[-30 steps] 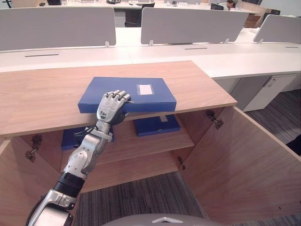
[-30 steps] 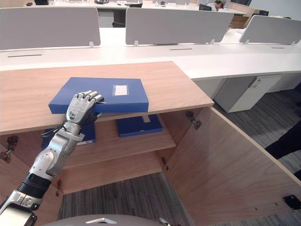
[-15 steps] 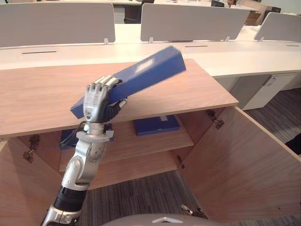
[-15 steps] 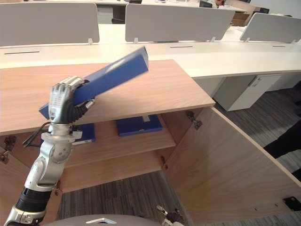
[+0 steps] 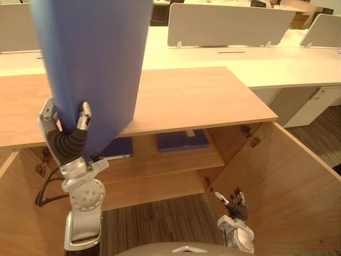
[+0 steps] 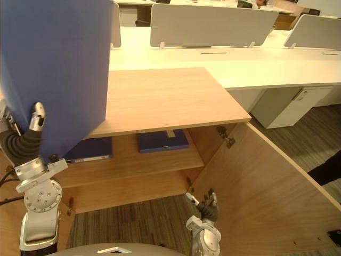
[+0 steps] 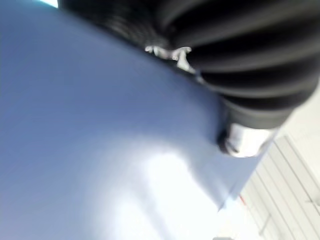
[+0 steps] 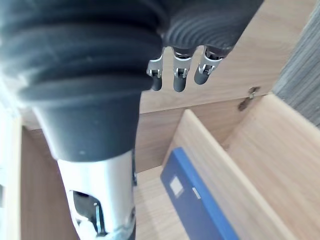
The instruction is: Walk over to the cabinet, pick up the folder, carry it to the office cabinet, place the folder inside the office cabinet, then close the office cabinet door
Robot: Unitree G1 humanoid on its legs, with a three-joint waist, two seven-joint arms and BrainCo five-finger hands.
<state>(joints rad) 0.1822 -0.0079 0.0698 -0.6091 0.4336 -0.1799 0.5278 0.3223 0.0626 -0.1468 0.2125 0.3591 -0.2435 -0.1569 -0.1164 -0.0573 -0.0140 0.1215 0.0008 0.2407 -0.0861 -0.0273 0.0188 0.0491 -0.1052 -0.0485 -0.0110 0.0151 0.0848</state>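
Left eye view has the folder (image 5: 90,69) upright at ten o'clock, lifted clear of the cabinet top (image 5: 202,98). The left hand (image 5: 74,136) at eight o'clock grips its lower edge, thumb on the face. The right hand (image 5: 234,205) hangs at five o'clock, fingers relaxed and holding nothing. Pick-up looks done. Left to do: setting it on the shelf (image 5: 176,160) by another folder (image 5: 183,140) and shutting the door (image 5: 287,181) at four o'clock.

Head stereo down onto cabinet (image 5: 186,96), wrists close-up
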